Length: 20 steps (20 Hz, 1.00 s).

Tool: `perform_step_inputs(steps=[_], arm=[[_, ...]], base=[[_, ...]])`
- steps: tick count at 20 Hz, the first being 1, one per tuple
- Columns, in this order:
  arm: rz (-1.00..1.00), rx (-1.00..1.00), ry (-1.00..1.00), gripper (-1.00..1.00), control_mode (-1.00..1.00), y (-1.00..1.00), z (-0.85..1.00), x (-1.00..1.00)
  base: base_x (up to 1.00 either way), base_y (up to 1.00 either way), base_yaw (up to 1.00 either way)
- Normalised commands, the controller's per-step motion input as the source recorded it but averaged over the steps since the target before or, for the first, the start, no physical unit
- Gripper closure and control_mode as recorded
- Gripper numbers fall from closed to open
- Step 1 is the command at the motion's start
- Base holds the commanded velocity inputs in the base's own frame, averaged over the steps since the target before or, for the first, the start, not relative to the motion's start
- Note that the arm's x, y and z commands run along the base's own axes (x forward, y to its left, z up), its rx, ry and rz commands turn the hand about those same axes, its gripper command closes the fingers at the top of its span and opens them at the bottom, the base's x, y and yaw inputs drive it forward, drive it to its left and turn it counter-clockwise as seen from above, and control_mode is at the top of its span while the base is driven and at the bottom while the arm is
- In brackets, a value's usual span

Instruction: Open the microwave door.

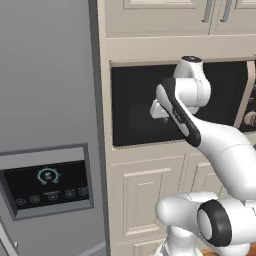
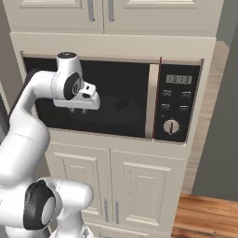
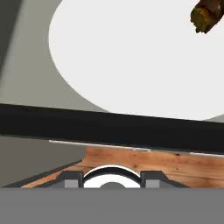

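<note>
From where I sit the job looks barely begun: the microwave door lies flush in the front of the microwave, set among the cream cabinets just right of the refrigerator, and I see no gap along its edges, so I judge it shut. The hand hangs in front of the dark window on the door's left half, touching nothing that I can make out. It is well apart from the vertical bar handle on the door's right edge. Its two fingers stand apart with nothing between them; in the hand view the tips also sit spread. What is left, as I read it, is everything: bring the hand across to the handle, close on it and swing the door out. By count there is one microwave, one door, one bar handle, one round knob and one clock display on the control strip. There are two upper cabinet doors, two lower cabinet doors and one refrigerator with one dark display panel. The hand view also shows one white round plate and one small brown thing that I cannot identify.
</note>
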Motion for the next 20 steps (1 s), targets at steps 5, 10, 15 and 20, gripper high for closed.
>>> perform_step_inputs(steps=[5,10,15,20], arm=[[0.00,0.01,-0.14,-1.00,-1.00,-0.17,-0.01,-0.39],[0.00,0.05,-0.37,-1.00,-1.00,-0.34,0.01,-0.60],[-0.03,0.04,-0.30,-1.00,-1.00,-0.17,0.27,-0.39],[-0.07,0.00,-0.17,-1.00,-1.00,-0.19,0.45,-0.14]], base=[[0.00,0.00,0.00],[0.00,0.00,0.00],[0.00,0.00,0.00],[0.00,0.00,0.00]])
